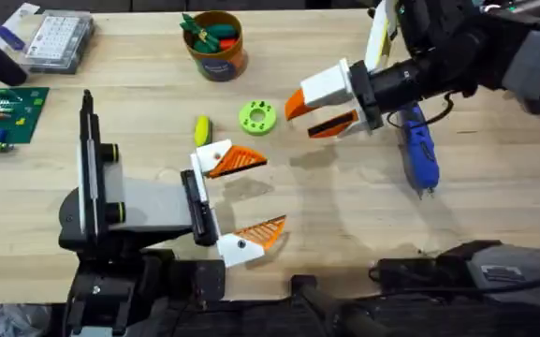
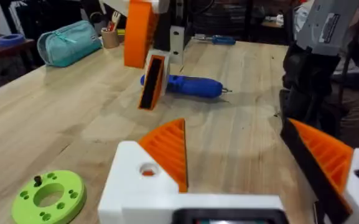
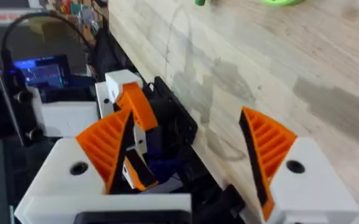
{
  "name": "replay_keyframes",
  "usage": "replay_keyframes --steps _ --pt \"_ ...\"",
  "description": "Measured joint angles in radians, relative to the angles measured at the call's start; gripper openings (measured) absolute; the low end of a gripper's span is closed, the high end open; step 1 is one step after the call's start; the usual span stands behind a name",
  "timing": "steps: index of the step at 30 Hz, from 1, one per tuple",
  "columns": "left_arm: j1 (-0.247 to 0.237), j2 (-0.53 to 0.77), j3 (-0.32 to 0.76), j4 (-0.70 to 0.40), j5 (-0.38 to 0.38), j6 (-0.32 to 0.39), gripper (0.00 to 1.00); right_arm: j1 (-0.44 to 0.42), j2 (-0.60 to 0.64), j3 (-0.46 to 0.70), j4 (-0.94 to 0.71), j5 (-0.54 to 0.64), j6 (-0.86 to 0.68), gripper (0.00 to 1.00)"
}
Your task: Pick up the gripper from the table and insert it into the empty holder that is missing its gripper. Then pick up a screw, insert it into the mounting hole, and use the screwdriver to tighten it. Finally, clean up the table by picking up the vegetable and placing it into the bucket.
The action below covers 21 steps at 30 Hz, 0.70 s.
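The gripper point(image 1: 230, 160), an orange ribbed finger on a white block, sits at the far end of the black holder point(image 1: 196, 204) on my grey-white left arm. A matching finger point(image 1: 260, 232) stands at the near end. My left gripper point(image 1: 246, 197) point(image 2: 247, 155) is open with nothing between. My right gripper point(image 1: 312, 114) point(image 3: 188, 149) hovers open and empty above the table point(image 1: 363, 215), right of the green disc. The blue screwdriver point(image 1: 420, 152) point(image 2: 188, 86) lies at the right. The yellow-green vegetable point(image 1: 201, 129) lies left of the disc. The bucket point(image 1: 217, 47) stands at the back.
The green disc with holes point(image 1: 257, 116) point(image 2: 47, 196) carries a small dark screw point(image 2: 37, 180). The bucket holds orange and green toy vegetables. A clear parts box point(image 1: 57, 41) and a green circuit board point(image 1: 6, 114) lie at the far left.
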<state>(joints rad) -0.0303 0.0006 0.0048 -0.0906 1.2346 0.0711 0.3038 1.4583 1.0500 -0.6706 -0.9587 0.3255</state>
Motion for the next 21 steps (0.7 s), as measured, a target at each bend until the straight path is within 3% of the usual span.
replay_keyframes --steps 6,11,17,21 --pt "0.0 0.0 0.0 0.0 0.0 0.0 0.991 -0.006 -0.082 -0.063 0.021 -0.006 -0.046 0.983" --pt "0.0 0.0 0.0 -0.027 -0.001 0.0 0.991 -0.029 -0.136 -0.167 0.202 -0.066 -0.076 0.983" --pt "0.0 0.0 0.0 -0.03 -0.001 0.0 0.991 -0.035 -0.111 -0.278 0.427 -0.189 -0.109 0.983" --pt "0.0 0.0 0.0 -0.03 -0.001 0.0 0.991 -0.035 -0.061 -0.306 0.47 -0.299 -0.167 0.983"
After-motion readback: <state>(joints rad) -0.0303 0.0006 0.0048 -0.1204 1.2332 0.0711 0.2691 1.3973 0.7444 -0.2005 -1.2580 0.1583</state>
